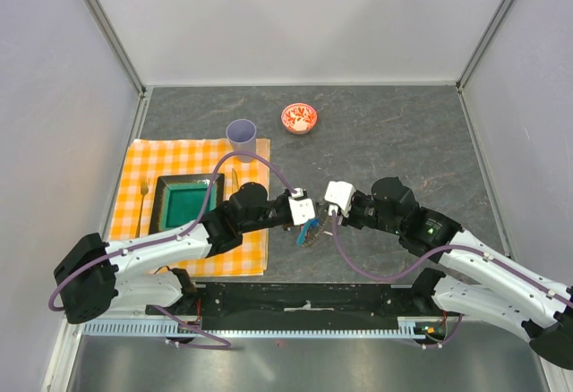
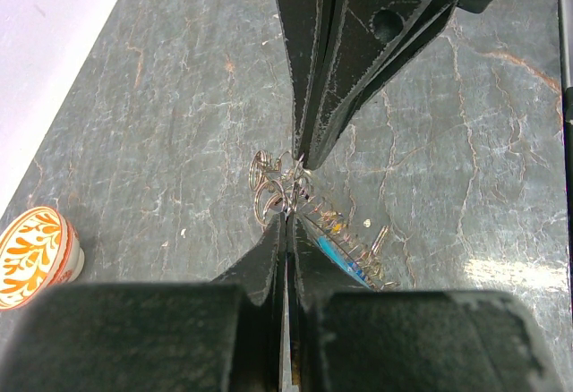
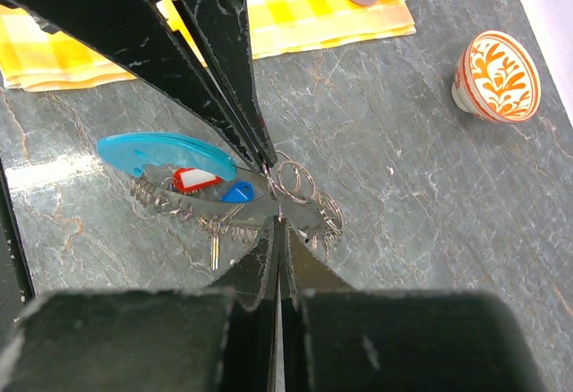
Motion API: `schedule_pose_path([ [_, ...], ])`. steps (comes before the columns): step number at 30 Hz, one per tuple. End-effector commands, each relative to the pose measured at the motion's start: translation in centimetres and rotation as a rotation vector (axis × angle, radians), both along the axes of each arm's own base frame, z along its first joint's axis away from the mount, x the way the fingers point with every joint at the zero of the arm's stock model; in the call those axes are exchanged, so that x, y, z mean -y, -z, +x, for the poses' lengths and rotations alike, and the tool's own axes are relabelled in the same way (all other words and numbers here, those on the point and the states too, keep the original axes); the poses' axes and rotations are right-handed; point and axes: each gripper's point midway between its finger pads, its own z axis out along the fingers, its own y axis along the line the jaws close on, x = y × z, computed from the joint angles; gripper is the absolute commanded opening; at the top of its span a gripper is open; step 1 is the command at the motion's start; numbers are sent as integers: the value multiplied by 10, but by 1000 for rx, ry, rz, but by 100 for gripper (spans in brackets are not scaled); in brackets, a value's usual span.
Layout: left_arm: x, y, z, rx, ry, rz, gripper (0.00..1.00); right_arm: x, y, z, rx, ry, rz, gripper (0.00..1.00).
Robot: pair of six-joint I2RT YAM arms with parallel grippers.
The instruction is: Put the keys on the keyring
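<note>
The keyring hangs between my two grippers at the table's middle front; its light-blue crescent (image 3: 161, 152) shows in the top view (image 1: 307, 229) and in the left wrist view (image 2: 340, 258). Several silvery keys (image 3: 215, 247) hang on it, with a red tag (image 3: 199, 180), a blue tag (image 3: 237, 193) and small split rings (image 3: 291, 180). My left gripper (image 2: 288, 213) is shut on the thin wire. My right gripper (image 3: 279, 222) is shut on the wire just opposite, tip to tip with the left (image 1: 313, 216).
A small red patterned bowl (image 1: 299, 117) stands at the back. A lilac cup (image 1: 241, 132) stands on the corner of a yellow checked cloth (image 1: 143, 164) at the left, with a green plate (image 1: 186, 202), a fork (image 1: 142, 197) and a knife (image 1: 235, 180).
</note>
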Motion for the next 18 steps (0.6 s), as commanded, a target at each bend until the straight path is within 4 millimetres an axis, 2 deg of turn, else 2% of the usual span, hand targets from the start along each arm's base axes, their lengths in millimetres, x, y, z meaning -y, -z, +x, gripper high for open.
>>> schedule_pose_path([
  [1, 8, -27, 2, 43, 17, -83, 2, -6, -5, -2, 12, -29, 23, 0],
  [18, 8, -28, 1, 43, 21, -88, 2, -8, -5, -4, 7, -41, 24, 0],
])
